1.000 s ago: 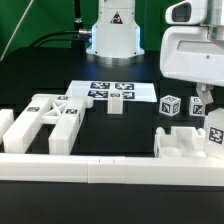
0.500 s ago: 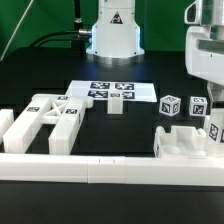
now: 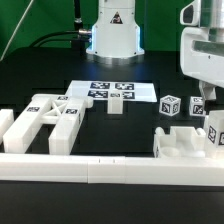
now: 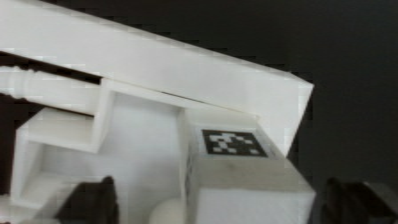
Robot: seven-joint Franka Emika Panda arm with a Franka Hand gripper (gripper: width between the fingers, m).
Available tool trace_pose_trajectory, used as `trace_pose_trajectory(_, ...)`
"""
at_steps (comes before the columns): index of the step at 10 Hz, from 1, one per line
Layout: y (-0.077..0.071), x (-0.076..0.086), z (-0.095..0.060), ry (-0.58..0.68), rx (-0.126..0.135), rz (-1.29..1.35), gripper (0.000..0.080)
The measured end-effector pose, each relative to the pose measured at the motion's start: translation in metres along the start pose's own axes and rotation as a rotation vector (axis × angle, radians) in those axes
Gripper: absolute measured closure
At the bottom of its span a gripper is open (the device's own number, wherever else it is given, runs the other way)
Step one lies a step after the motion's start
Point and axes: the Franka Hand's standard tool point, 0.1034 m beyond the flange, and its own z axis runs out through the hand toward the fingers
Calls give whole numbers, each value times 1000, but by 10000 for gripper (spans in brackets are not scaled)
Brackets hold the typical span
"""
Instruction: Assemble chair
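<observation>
Directly under the wide-open claw [image 4: 217, 200], which gripped nothing, a tagged leg [image 4: 240, 165] stood upright, its long axis pointing up between the jaws, just beside the seat block [image 3: 183, 146] on the counter [image 3: 30, 75] at the exterior view's right. Farther off sat a tagged cube [image 3: 170, 105], then the ladder frames [image 3: 45, 115] well apart toward the left; nothing seemed to stand in the way.

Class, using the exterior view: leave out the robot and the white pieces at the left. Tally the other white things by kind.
Small blocks: 3
Large notched chair piece: 1
Marker board: 1
Long front border bar: 1
Upright tagged leg: 1
Total: 7
</observation>
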Motion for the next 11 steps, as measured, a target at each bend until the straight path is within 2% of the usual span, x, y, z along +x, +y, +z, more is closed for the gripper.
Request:
trace_pose_trajectory(1, 0, 0, 0, 0, -1, -101, 166)
trace_pose_trajectory(2, 0, 0, 1, 0, -1, -165, 155)
trace_pose_trajectory(7, -1, 2, 0, 2, 1, -574, 151)
trace_pose_trajectory(9, -1, 13, 0, 12, 7, -797, 151)
trace_pose_trajectory(11, -1, 13, 0, 13, 7, -909, 151)
